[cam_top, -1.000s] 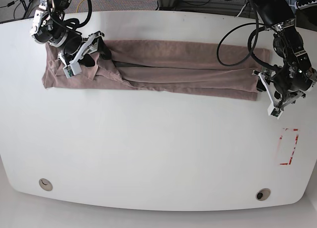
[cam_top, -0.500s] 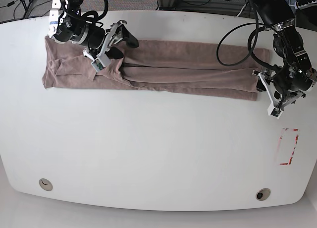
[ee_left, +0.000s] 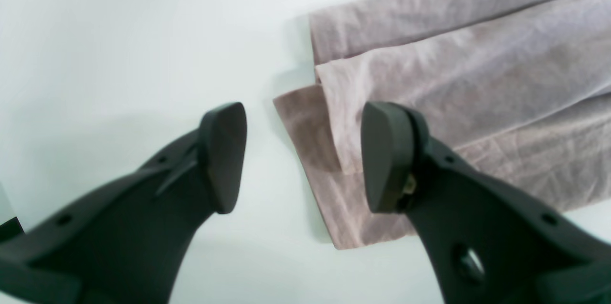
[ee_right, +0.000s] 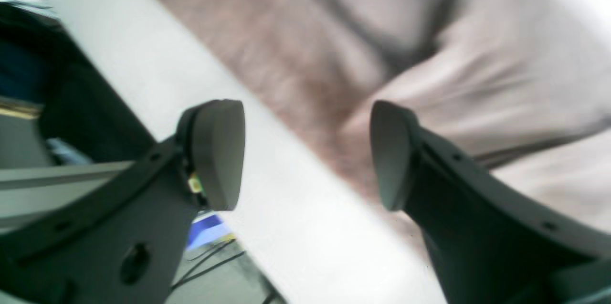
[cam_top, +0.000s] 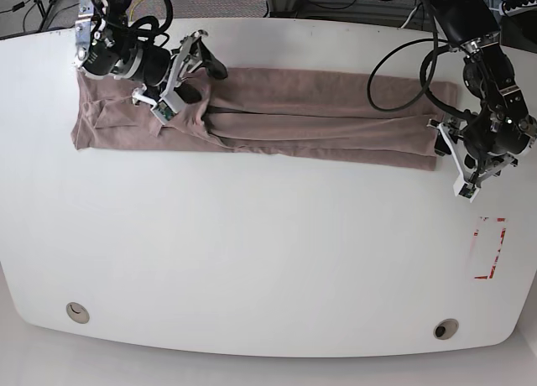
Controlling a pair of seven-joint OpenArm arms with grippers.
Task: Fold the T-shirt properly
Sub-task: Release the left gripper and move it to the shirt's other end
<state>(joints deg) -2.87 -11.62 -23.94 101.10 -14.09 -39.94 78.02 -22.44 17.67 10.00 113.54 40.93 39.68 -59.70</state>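
The T-shirt [cam_top: 302, 117] lies folded into a long mauve strip across the back of the white table [cam_top: 252, 252]. My right gripper [cam_top: 189, 80] hovers open over the strip's left part, near the table's far edge. In the right wrist view this gripper [ee_right: 305, 153] is blurred, with cloth [ee_right: 429, 79] beneath it and nothing between the fingers. My left gripper [cam_top: 449, 161] stands open at the strip's right end. Seen from the left wrist, the layered corner of the T-shirt [ee_left: 453, 79] reaches between the fingers of that gripper [ee_left: 303, 156], one finger over cloth, one over bare table.
A red rectangular marking [cam_top: 488, 247] sits on the table at the right. Two round holes [cam_top: 77, 312] [cam_top: 445, 329] lie near the front edge. Cables [cam_top: 403, 67] loop from the left arm over the shirt. Beyond the far edge are dark cables and gear [ee_right: 28, 56].
My right gripper has travelled from the shirt's left end rightward and toward the far edge, staying open. The left arm and the shirt's right end have not moved.
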